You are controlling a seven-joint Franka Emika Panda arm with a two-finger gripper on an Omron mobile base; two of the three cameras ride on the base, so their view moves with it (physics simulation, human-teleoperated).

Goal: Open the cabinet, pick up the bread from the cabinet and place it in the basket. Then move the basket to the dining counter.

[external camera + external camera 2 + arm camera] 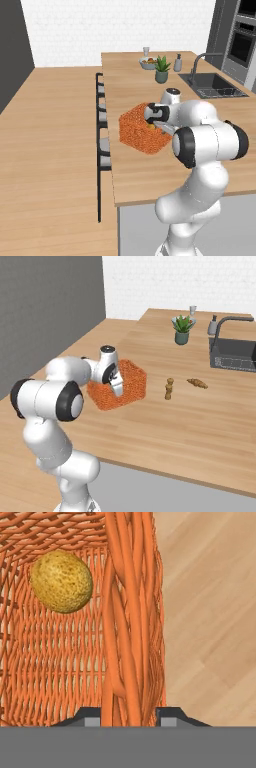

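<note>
**Basket on the island, rim wall between the fingers**

The basket [142,130] sits on the light wood worktop [140,175] of the dining counter, near the edge lined with stools [102,145]. The bread [61,581] lies inside it, on the woven floor against a side wall. The end effector [131,716] is narrow and closed on the basket's rim wall: in the hand view one finger stands inside the weave and one outside, with the thick twisted rim strands running between them.

By the look of it the basket is light, and the open weave should flex a little, so the rim is the sensible hold; a grip on one wall would likely let it tilt when lifted. The bun looks light and loose, free to roll if the basket tips.

Well apart on the worktop stand a small wooden pepper mill [169,389] and a croissant [197,383]; further off are a potted plant [182,330], a bowl [148,62] and the sink [235,356]. Nothing crowds the basket.
</note>
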